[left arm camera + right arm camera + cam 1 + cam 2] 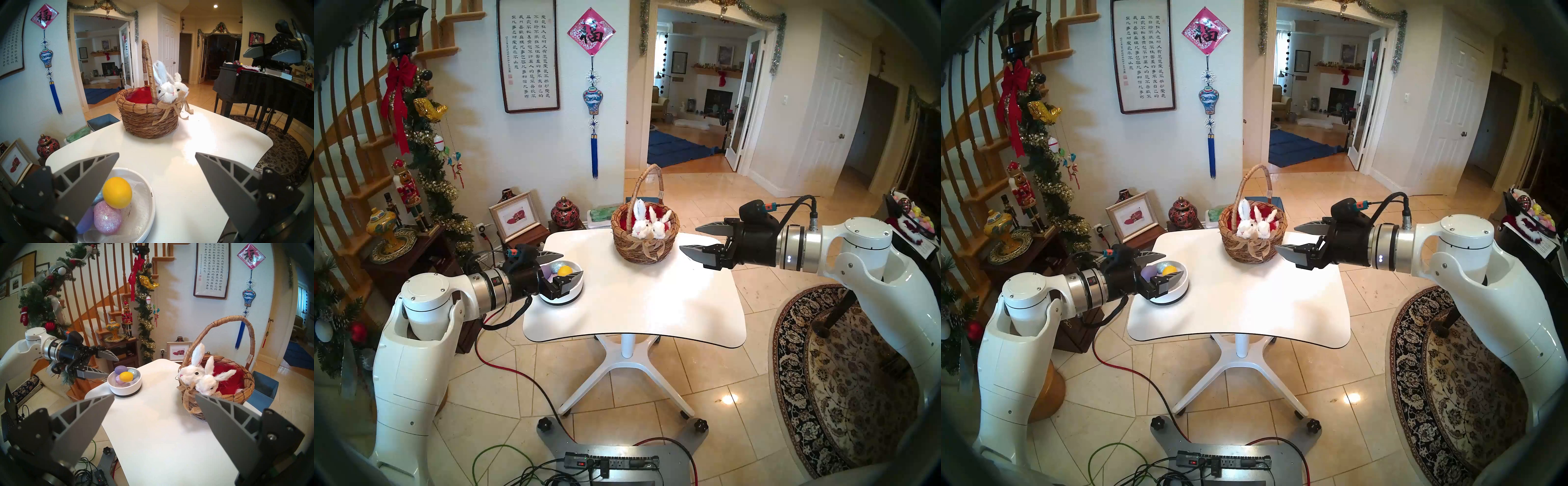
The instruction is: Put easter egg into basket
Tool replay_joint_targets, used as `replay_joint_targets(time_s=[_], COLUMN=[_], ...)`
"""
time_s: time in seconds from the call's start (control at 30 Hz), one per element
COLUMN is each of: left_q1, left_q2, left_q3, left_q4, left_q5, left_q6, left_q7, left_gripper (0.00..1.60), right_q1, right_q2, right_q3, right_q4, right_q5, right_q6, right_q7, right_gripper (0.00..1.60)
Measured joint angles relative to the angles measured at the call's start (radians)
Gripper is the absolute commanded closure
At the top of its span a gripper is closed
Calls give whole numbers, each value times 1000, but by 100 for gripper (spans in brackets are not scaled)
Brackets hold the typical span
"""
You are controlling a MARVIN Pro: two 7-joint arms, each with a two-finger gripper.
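Left hand point(111, 366) open over four eggs point(126, 376), one basket point(237, 392), two bunnies point(192, 374).

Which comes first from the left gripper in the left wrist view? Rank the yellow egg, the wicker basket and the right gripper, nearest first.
From the left gripper, which is open:
1. Yellow egg, just below its left finger, in the white bowl.
2. Wicker basket, ahead at the table's back edge.
3. Right gripper, beyond the table's far side, upper right of the view.
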Motion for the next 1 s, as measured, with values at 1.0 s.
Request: replay_joint_targets(time_s=[1.0], left_q1=[1], left_q2=[0], left_q3=[0], left_q4=[0], left_q5=[0], left_q6=[0], left_q7=[0], left_gripper=[0], right_q1=[12], right_q2=[-2], right_q3=[-24], right_q4=[0], right_q5=[1], right_q6=[6], right_q7=[-15], right_gripper=[0])
